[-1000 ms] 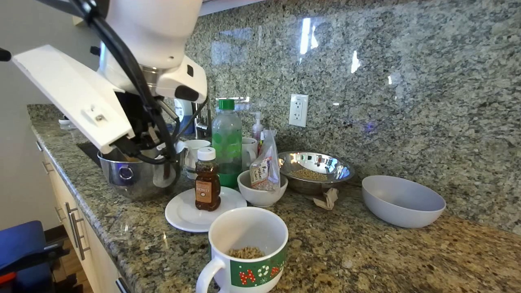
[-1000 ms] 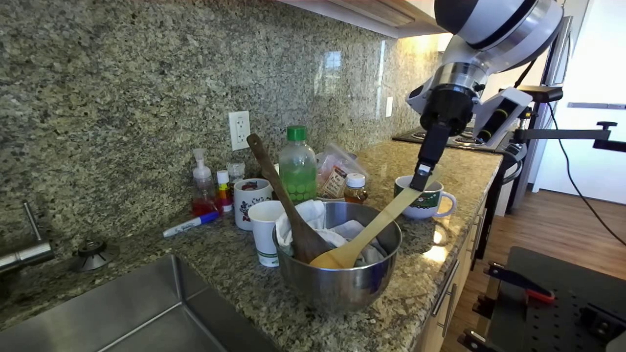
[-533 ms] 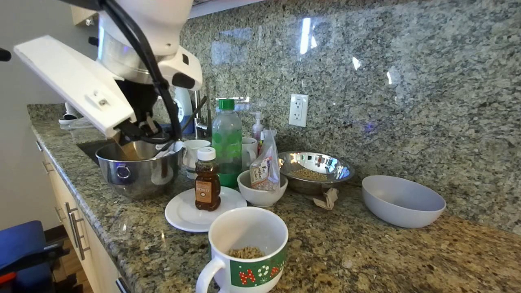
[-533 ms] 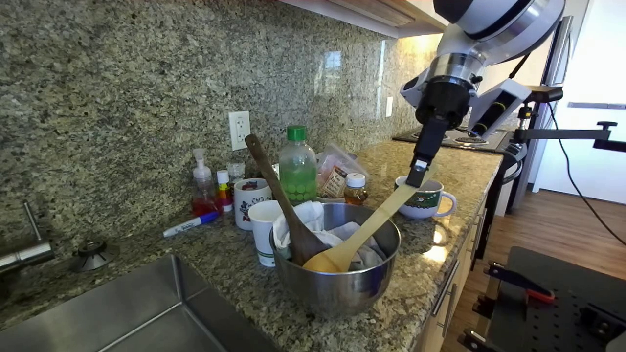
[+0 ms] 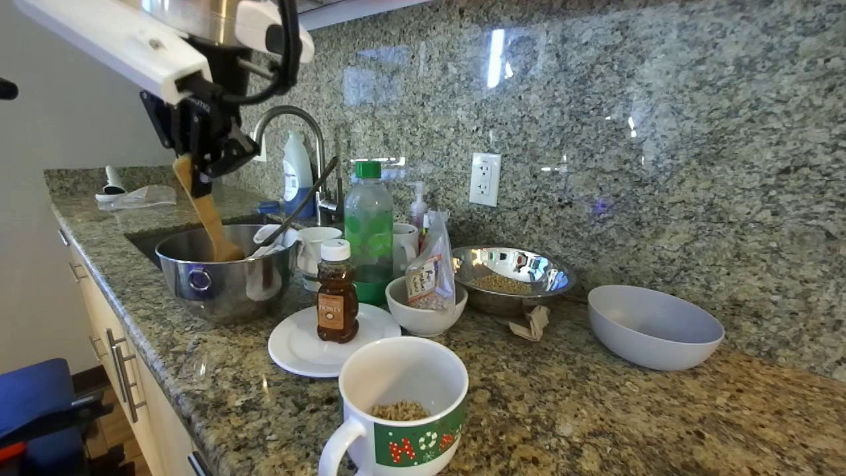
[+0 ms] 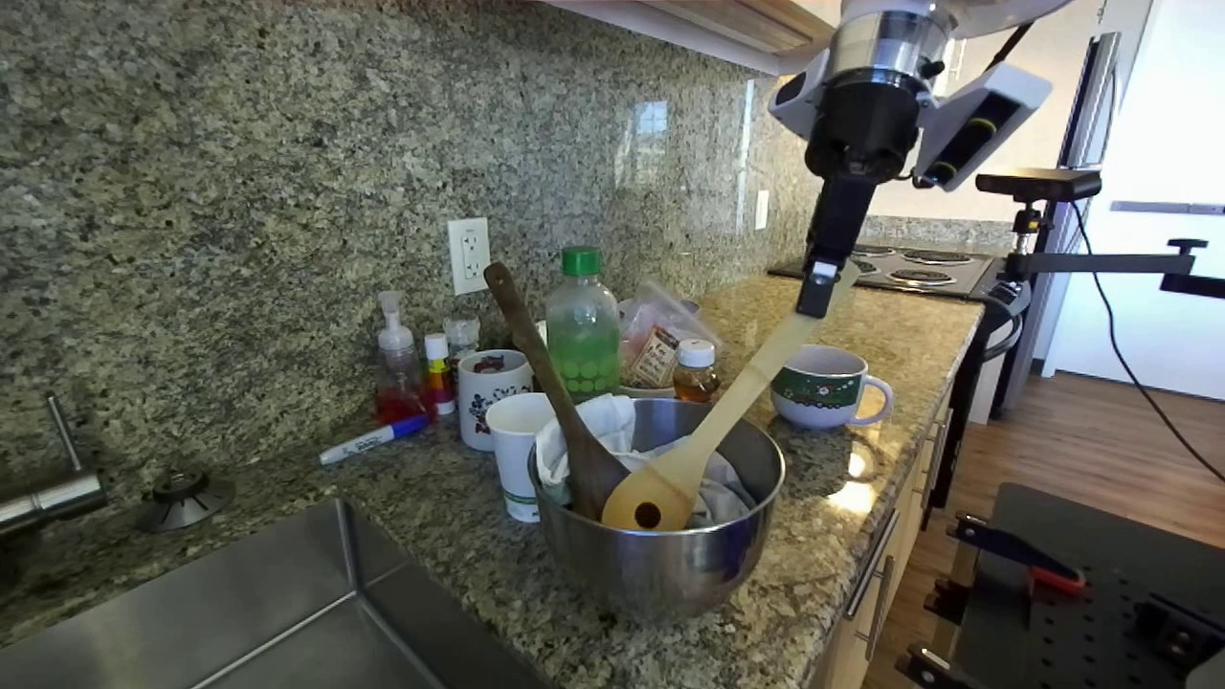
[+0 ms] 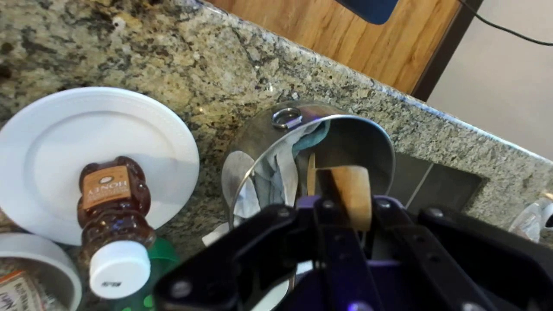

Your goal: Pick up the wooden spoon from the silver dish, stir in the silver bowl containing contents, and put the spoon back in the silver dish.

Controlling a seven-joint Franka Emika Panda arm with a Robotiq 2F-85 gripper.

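The light wooden spoon (image 5: 210, 218) leans with its head inside the silver dish (image 5: 225, 287), in both exterior views; the spoon (image 6: 751, 378) shows a dark hole in its head. My gripper (image 6: 819, 295) is shut on the upper end of the handle, above the dish (image 6: 660, 565). In the wrist view the handle (image 7: 356, 194) stands between the fingers (image 7: 345, 211). The dish also holds a dark wooden spoon (image 6: 536, 354) and a cloth (image 6: 612, 421). The shiny silver bowl (image 5: 489, 303) with grain in it stands by the back wall; it is out of the wrist view.
A honey bottle (image 5: 337, 297) on a white plate (image 5: 297, 360), a green-capped bottle (image 5: 369, 225) and a small white bowl (image 5: 423, 320) with a bag stand between dish and silver bowl. A mug (image 5: 403, 410) is in front, a grey bowl (image 5: 654, 330) farther along. A sink (image 6: 268, 612) adjoins.
My gripper has risen and become more upright, still holding the spoon. The handle is steeper, and the spoon's head has turned so that its hole shows. Its head stays inside the dish.
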